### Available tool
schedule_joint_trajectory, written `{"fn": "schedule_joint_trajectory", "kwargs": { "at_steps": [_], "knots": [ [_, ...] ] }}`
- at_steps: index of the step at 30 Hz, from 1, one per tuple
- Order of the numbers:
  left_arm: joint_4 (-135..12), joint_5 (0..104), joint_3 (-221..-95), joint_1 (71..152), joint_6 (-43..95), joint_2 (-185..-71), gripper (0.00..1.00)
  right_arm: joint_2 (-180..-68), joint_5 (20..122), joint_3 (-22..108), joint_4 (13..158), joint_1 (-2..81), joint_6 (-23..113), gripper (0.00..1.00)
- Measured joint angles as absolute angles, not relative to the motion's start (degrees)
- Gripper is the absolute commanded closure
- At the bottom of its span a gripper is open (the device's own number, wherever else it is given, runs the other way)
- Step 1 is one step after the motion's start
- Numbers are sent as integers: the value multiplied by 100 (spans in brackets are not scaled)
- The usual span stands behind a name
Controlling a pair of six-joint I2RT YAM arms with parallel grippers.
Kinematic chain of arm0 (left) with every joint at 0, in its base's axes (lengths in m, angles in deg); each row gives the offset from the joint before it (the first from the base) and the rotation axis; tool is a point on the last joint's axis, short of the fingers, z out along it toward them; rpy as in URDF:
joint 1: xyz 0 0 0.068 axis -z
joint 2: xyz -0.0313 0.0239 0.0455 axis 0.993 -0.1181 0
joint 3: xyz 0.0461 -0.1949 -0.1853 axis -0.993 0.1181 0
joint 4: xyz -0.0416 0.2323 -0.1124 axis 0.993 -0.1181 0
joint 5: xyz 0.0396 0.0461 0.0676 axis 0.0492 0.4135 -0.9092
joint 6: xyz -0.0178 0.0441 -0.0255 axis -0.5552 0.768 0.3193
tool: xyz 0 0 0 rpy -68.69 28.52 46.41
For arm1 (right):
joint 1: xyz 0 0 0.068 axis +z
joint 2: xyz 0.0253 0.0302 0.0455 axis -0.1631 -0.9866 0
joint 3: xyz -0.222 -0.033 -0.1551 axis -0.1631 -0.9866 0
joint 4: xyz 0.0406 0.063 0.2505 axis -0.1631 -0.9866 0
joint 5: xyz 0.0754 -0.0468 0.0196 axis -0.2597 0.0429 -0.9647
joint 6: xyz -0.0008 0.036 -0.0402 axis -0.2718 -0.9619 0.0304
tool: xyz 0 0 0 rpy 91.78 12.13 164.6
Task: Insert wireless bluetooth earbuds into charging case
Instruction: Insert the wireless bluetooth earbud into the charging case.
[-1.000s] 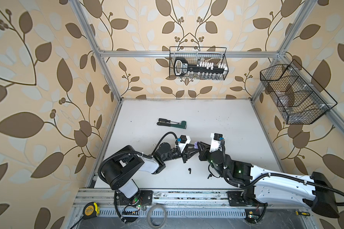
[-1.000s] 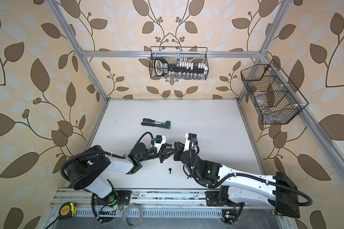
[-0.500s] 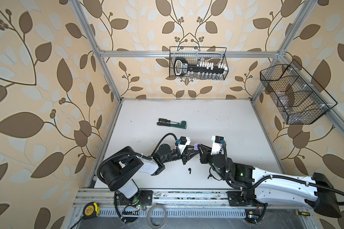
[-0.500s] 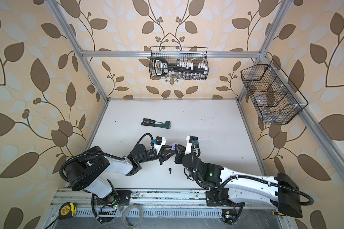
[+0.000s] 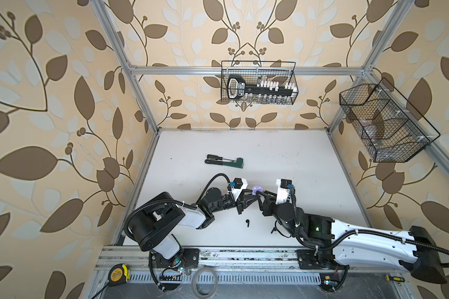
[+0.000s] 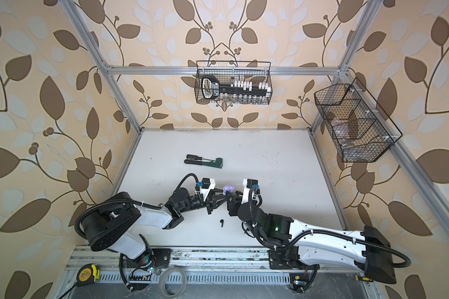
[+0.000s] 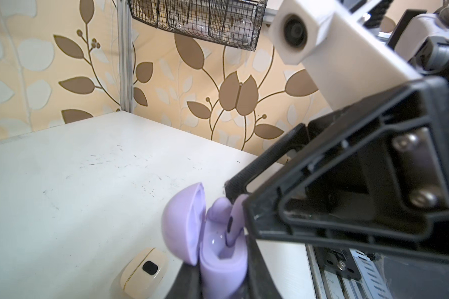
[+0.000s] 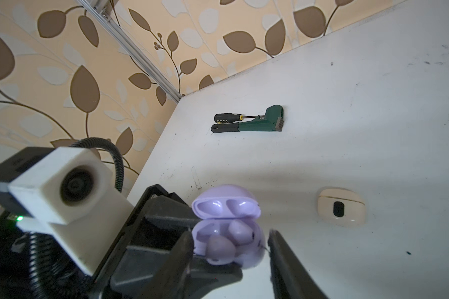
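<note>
The lilac charging case (image 8: 246,255) is off the table with its lid (image 8: 226,204) open, and my left gripper (image 7: 223,281) is shut on its body. One lilac earbud (image 8: 240,231) sits in a well. The other lilac earbud (image 8: 219,248) rests at the neighbouring well; I cannot tell if it is fully seated. My right gripper (image 8: 231,252) is open and straddles the case, with one finger (image 8: 278,248) clear of it. In both top views the case (image 5: 257,189) (image 6: 228,188) shows between the two grippers. A black earbud (image 5: 247,222) lies loose on the table in front.
A closed cream case (image 8: 341,207) lies on the table just beyond the lilac one. A screwdriver and a green tool (image 5: 224,161) lie farther back. Wire baskets (image 5: 258,82) hang on the back and right walls.
My right gripper's jaws have spread apart around the lilac case. The left gripper still grips the case in about the same place.
</note>
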State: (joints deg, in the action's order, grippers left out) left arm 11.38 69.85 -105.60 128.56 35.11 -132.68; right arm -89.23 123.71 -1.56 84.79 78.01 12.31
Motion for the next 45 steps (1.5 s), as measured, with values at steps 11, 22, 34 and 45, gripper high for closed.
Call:
{"fn": "schedule_joint_trajectory", "kwargs": {
  "at_steps": [11, 22, 34, 45],
  "knots": [
    [1178, 7171, -10426, 12856, 3880, -13183, 100, -8250, 12393, 233, 7581, 7829, 1395, 65],
    [1171, 7394, -10334, 12856, 4057, -12984, 100, -8379, 12249, 194, 7220, 7840, 1341, 74],
    [1149, 7348, -10313, 12851, 4149, -12951, 100, -8611, 12126, 174, 7292, 7881, 1317, 74],
    [1140, 7322, -10306, 12854, 4171, -12951, 100, -8761, 11952, 174, 7568, 7914, 1321, 68]
  ]
}}
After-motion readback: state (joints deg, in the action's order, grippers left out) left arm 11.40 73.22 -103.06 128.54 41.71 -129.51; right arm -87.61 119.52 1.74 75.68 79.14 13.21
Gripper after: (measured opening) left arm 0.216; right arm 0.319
